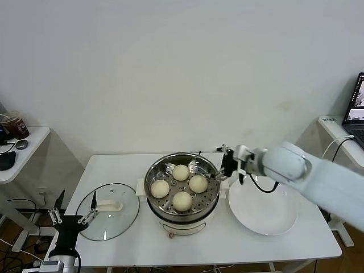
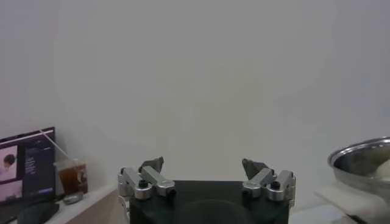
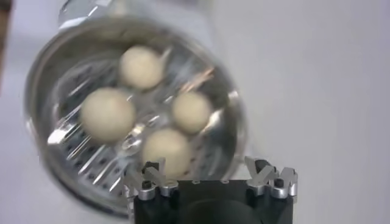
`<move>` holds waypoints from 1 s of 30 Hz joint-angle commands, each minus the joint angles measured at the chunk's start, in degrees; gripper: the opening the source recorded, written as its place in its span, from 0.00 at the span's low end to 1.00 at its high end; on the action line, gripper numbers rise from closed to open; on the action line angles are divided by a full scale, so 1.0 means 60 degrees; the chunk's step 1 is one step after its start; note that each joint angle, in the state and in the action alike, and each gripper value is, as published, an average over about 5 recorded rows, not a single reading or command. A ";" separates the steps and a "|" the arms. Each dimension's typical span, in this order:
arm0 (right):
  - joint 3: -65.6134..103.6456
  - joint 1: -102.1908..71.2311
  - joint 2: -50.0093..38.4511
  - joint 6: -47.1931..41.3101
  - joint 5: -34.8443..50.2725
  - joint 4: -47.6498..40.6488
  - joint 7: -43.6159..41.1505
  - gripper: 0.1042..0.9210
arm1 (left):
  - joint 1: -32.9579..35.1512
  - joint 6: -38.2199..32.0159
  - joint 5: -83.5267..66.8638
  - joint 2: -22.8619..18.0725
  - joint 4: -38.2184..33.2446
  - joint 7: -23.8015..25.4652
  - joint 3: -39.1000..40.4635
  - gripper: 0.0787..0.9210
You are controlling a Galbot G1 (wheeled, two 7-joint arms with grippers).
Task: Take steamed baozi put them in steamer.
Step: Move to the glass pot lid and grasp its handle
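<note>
Now four cream-white round baozi (image 1: 181,186) sit in the shiny steel steamer (image 1: 211,200), frame centre; my right gripper (image 1: 226,166) spread empty beside it, left gripper (image 1: 73,216) spread lower left.

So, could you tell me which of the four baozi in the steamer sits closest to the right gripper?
The baozi on the steamer's right side, nearest the white plate. The open right gripper hangs just outside the steamer rim beside it; the other three lie farther left, back or front.
</note>
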 commanded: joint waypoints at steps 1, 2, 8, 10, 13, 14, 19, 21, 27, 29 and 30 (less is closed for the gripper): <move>0.9983 -1.1979 0.3412 0.5690 -0.3709 0.0019 0.1536 0.88 | 0.0068 -0.0141 0.0076 -0.0143 0.0033 -0.0064 0.0116 0.88; 1.0330 -1.2200 0.4042 0.6207 -0.3975 -0.0123 0.1449 0.88 | 0.0075 -0.0147 0.0103 -0.0154 0.0035 -0.0070 0.0136 0.88; 1.2006 -1.2823 0.6946 0.8065 -0.4644 -0.0607 0.0984 0.88 | 0.0096 -0.0151 0.0668 -0.0075 0.0145 -0.0213 0.0365 0.88; 1.2532 -1.2909 0.7595 0.8129 -0.4466 -0.0451 0.0881 0.88 | 0.0089 -0.0162 0.0975 0.0005 0.0243 -0.0272 0.0443 0.88; 1.3159 -1.3166 0.8126 0.7827 -0.3898 -0.0047 0.0865 0.88 | 0.0069 -0.0197 0.2270 0.0194 0.0487 -0.0704 0.0502 0.88; 1.3340 -1.3284 0.8195 0.7692 -0.3704 0.0085 0.0868 0.88 | 0.0060 -0.0204 0.3073 0.0267 0.0613 -0.0975 0.0477 0.88; 1.4232 -1.3987 0.8354 0.6970 -0.2811 0.0724 0.0849 0.88 | 0.0012 -0.0352 0.9049 0.0903 0.2026 -0.2153 -0.0179 0.88; 1.4415 -1.4149 0.8413 0.6788 -0.2648 0.0876 0.0874 0.88 | -0.0048 -0.0469 1.0785 0.1301 0.2731 -0.2289 -0.0304 0.88; 1.4714 -1.4401 0.8625 0.6468 -0.2345 0.1287 0.0954 0.88 | -0.0758 -0.0829 1.3698 0.1923 0.4448 -0.2919 0.0023 0.88; 1.4736 -1.4444 0.8684 0.6442 -0.2328 0.1364 0.0971 0.88 | -0.1115 -0.0884 1.4014 0.2025 0.4795 -0.2927 0.0238 0.88; 1.4726 -1.4462 0.8709 0.6442 -0.2335 0.1381 0.0979 0.88 | -0.1282 -0.0897 1.4090 0.2080 0.4929 -0.2890 0.0343 0.88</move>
